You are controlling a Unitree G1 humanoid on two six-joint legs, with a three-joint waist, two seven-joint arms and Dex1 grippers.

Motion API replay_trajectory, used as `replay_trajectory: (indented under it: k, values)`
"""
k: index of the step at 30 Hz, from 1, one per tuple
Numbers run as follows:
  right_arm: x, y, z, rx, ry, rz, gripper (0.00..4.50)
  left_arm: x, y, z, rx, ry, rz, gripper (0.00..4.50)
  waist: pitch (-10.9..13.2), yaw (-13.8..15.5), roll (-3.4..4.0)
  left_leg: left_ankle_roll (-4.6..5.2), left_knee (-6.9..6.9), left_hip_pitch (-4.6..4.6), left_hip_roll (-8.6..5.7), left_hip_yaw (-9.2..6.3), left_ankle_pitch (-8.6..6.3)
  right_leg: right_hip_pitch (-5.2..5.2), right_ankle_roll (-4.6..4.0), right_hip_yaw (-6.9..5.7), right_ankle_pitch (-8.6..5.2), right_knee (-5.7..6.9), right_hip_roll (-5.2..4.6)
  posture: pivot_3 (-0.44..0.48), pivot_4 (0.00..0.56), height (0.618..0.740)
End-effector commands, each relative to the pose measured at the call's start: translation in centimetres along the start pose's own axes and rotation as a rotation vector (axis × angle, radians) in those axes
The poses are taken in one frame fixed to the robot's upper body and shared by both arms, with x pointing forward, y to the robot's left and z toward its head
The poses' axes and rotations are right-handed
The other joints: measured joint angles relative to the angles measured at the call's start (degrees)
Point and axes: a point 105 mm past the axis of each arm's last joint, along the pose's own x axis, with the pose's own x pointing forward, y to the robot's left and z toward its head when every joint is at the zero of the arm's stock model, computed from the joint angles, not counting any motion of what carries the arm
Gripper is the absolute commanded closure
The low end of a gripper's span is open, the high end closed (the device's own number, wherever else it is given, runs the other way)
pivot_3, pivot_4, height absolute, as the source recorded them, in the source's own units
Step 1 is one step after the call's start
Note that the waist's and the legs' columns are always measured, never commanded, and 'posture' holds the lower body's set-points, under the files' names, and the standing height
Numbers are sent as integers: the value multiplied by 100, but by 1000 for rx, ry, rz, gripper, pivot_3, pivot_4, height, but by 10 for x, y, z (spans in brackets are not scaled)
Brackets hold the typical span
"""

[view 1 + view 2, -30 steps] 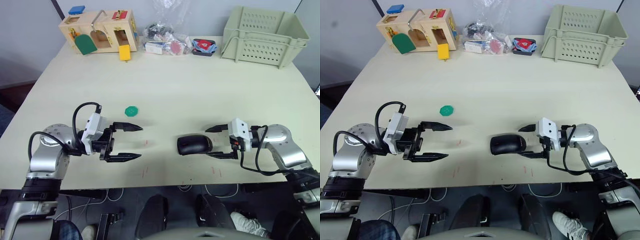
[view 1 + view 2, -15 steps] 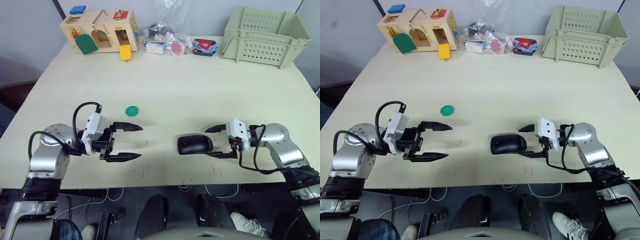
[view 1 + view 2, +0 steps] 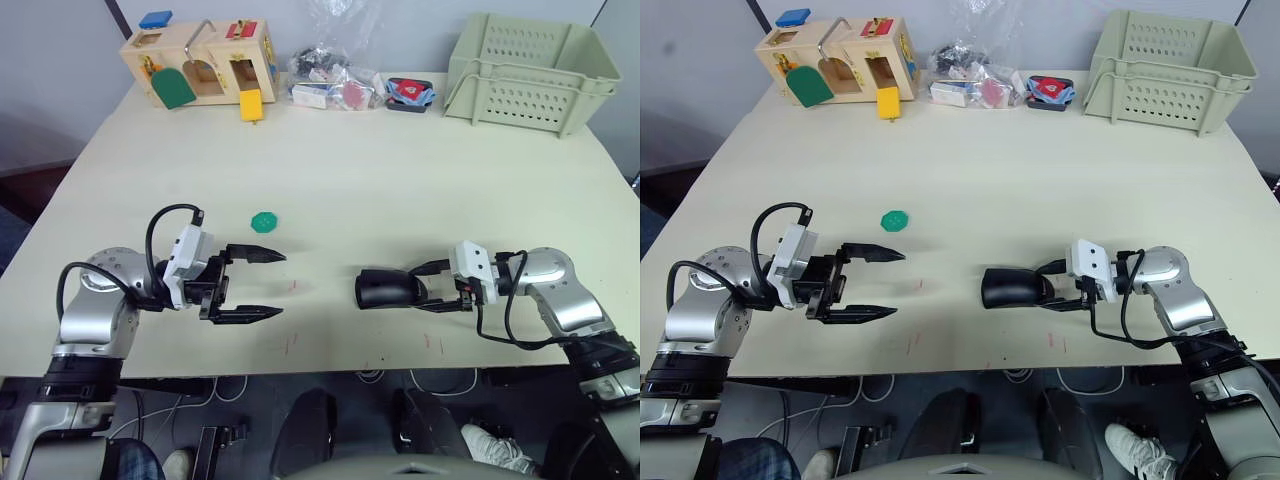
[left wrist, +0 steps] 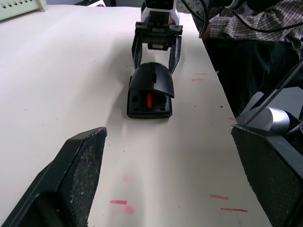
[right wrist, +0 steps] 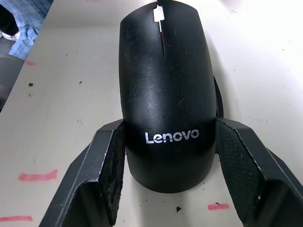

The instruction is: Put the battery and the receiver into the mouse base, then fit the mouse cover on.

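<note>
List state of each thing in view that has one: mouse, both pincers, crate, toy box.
mouse cover: over the base, not seated, front end raised, lettered end between the right pincer's fingers.
mouse base: on the table, under the cover, red part showing at its front.
right pincer: closed on the mouse's sides.
left pincer: open, holding nothing.
green disc: flat on the table, untouched.
crate: upright, open top.
wooden toy box: upright at the far edge.

Left pincer spread wide, hovering low, pointing inward. Right pincer pointing inward, fingers clamped.
</note>
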Motion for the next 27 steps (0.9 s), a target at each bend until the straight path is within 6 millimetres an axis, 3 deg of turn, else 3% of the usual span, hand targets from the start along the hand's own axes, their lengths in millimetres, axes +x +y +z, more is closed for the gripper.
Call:
replay_trajectory:
  k: [1,6,19,22,27]
  values:
    - [-6,-4,11,-45,-10,-11,2194,-1,-1,9,48,-8,-24,0,0,0,0,0,0,0,0,0,0,0,0,0,0,0,0,0,150,740]
    - [-11,-5,24,-50,-13,-23,2194,-1,0,9,50,-8,-22,0,0,1,0,-2,0,0,0,0,1,0,0,0,0,0,0,0,150,740]
    - [-2,2,60,-62,240,-39,2194,-3,1,6,55,-5,-23,0,0,-3,0,-3,0,-1,0,-2,2,-2,-1,-1,0,3,0,0,150,740]
    - [-1,-1,60,-95,373,-40,2194,-3,1,6,55,-6,-21,0,1,-1,1,-3,1,-2,0,-1,2,-3,-1,0,0,3,-1,0,150,740]
    - [3,-1,66,-90,432,-37,2194,-3,0,5,55,-7,-20,0,0,8,1,-3,2,-3,0,-2,2,-3,-1,-2,0,1,-1,0,150,740]
